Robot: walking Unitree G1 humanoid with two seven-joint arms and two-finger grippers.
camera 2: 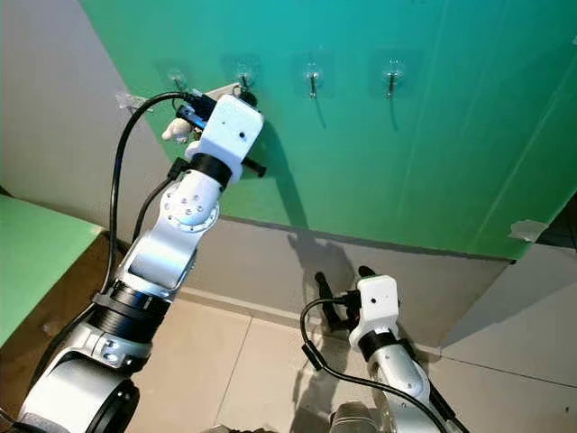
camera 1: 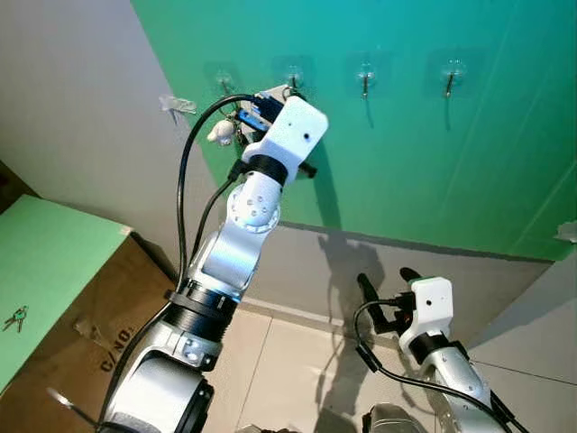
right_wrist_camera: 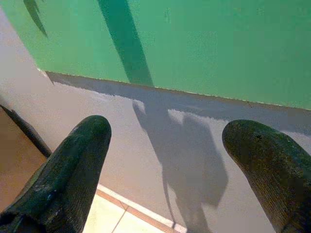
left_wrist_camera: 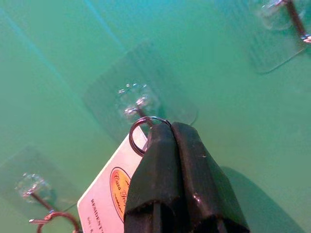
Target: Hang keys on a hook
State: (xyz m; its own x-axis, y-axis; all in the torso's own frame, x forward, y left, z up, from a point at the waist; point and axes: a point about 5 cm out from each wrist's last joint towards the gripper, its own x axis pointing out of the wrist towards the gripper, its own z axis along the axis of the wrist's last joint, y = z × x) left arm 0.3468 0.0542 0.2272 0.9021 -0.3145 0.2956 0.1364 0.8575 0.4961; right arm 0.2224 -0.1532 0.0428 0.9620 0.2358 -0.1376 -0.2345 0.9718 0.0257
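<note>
I've got the left gripper (left_wrist_camera: 167, 133) raised to the green wall panel (camera 1: 469, 162), up near its top-left corner where the row of clear stick-on hooks runs. Fingers pressed tight together, pinching the key ring (left_wrist_camera: 142, 135) right at their tips, so the loop sticks out free ahead of them; that's why it's held so far forward, to leave the ring open for the hook's prong. A white tag with an orange oval (left_wrist_camera: 109, 194) hangs off the ring, trailing back under the fingers.

The ring sits just below the target hook (left_wrist_camera: 136, 104), the second from the panel's left edge, touching or nearly touching its metal prong; can't tell if it's already over the tip. My guess: mid-hang, ring not yet seated. The hook nearest the left edge (left_wrist_camera: 34, 191) already carries a reddish ring (left_wrist_camera: 60, 218). A pale plush charm (camera 1: 220, 132) dangles beside my wrist, near that corner.

The right gripper (right_wrist_camera: 167, 160) hangs low by the grey skirting, fingers spread wide, holding nothing, idle.

Another bunch of keys (camera 1: 14, 318) lies on the green board at left.
</note>
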